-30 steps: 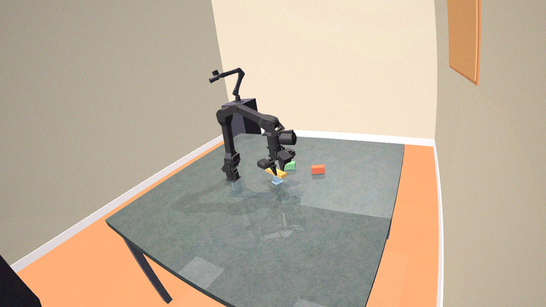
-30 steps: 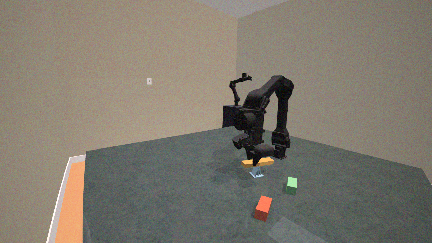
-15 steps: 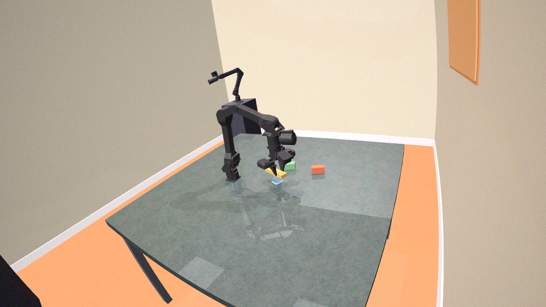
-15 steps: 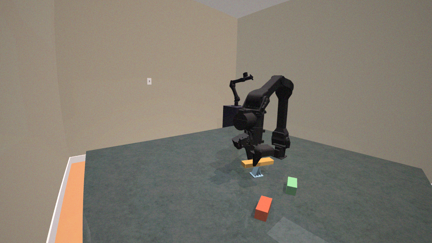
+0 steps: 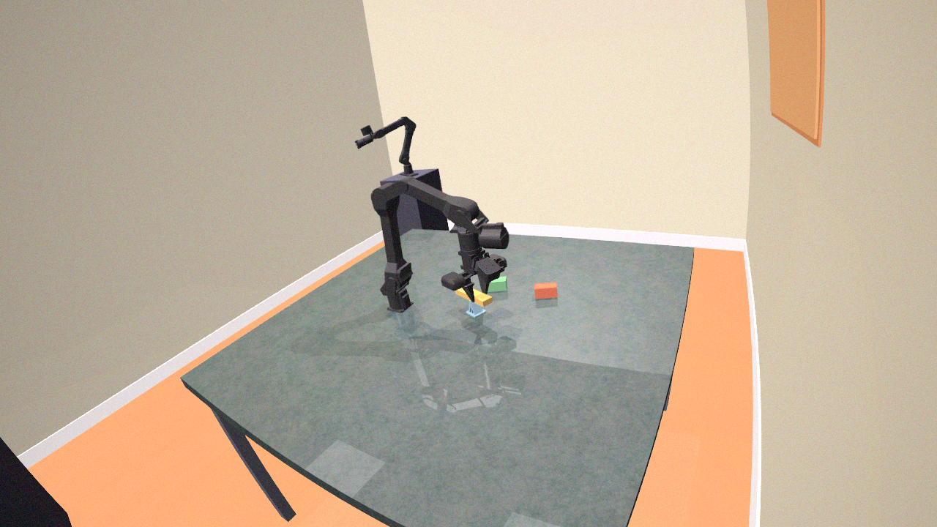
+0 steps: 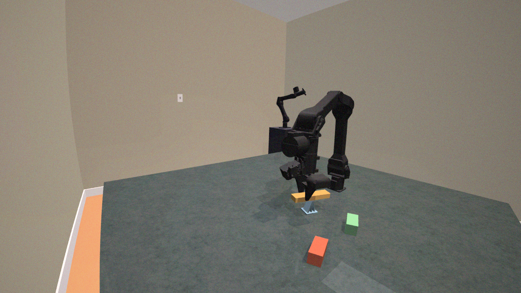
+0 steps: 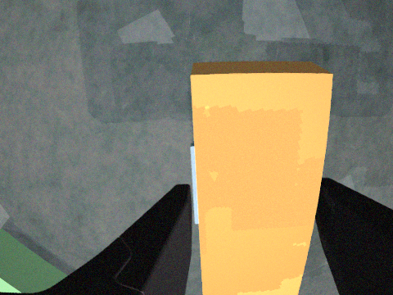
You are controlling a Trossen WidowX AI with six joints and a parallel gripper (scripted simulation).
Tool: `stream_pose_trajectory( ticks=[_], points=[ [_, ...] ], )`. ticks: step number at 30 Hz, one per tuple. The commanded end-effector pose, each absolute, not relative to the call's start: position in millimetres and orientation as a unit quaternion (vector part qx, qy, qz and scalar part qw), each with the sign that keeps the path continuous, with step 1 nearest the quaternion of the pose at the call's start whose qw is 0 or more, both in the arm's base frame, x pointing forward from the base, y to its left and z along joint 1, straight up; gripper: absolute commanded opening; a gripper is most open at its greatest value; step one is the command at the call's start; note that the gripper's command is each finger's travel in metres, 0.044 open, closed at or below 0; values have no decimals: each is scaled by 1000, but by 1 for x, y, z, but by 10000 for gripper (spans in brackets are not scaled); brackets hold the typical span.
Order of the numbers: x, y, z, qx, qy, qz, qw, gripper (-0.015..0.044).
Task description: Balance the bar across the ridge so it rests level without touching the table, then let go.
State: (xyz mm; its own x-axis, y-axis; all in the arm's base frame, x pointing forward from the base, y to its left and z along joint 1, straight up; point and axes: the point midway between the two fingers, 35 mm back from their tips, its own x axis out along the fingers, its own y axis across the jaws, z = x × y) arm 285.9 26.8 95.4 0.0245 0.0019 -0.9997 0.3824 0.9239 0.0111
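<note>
The bar lies across the ridge, off the bench. Beside the bar, the fingers stand partly open, gripping nothing. An off-centre bar could tip; a lopsided opening or sideways lift could knock it off the ridge. The green block sits clear of the ridge.

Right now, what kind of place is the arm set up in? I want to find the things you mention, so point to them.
Probably a robotics test room: the black arm point(image 5: 391, 237) point(image 6: 340, 134) stands on a large dark table point(image 5: 556, 426) point(image 6: 182, 226), a second, smaller arm point(image 5: 410, 138) point(image 6: 281, 107) sits on a cabinet point(image 5: 435, 203) point(image 6: 275, 140) behind, and plain walls surround both.
</note>
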Motion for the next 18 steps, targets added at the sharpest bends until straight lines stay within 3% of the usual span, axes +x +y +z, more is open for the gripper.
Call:
stream_pose_trajectory(
  ticks=[1, 9, 13, 18],
  points=[
    [286, 27, 95, 140, 685, -136, 702, 237],
    [286, 27, 95, 140, 685, -136, 702, 440],
    [287, 27, 103, 140, 685, -136, 702, 440],
    [288, 27, 164, 140, 685, -135, 702, 440]
  ],
)
